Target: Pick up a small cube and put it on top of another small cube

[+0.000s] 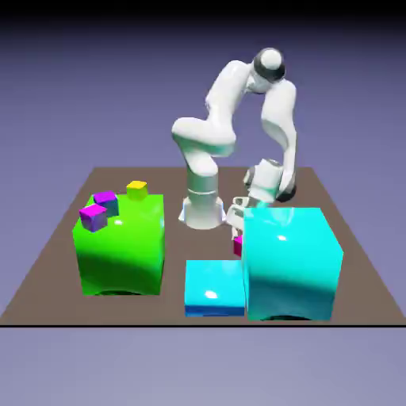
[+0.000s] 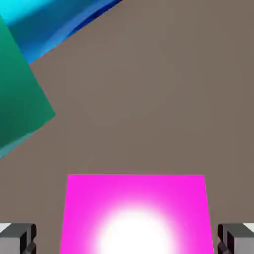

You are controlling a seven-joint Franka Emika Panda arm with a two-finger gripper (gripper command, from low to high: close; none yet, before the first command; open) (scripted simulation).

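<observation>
Item: gripper (image 2: 127, 238), seen in the hand view as two grey fingertips (image 2: 20, 237) at the bottom corners, standing partly apart with a narrow gap on each side of the magenta-pink cube (image 2: 135, 213) between them (contact cannot be confirmed, so hold is undetermined). Cube: fills the lower centre of the hand view, resting on the brown table (image 2: 149, 99); in the exterior view only a sliver shows at centre, beside the left face of the large cyan block (image 1: 292, 262). Adjacent: low cyan block (image 1: 214, 287), lower centre. Farther: green block (image 1: 120, 246) at left, bearing two violet-purple cubes (image 1: 93, 216) and a yellow cube (image 1: 136, 189). Step judged: grasp, closing on the cube. Next move calls for a firm pinch, then a straight lift clear of the cyan wall.
</observation>
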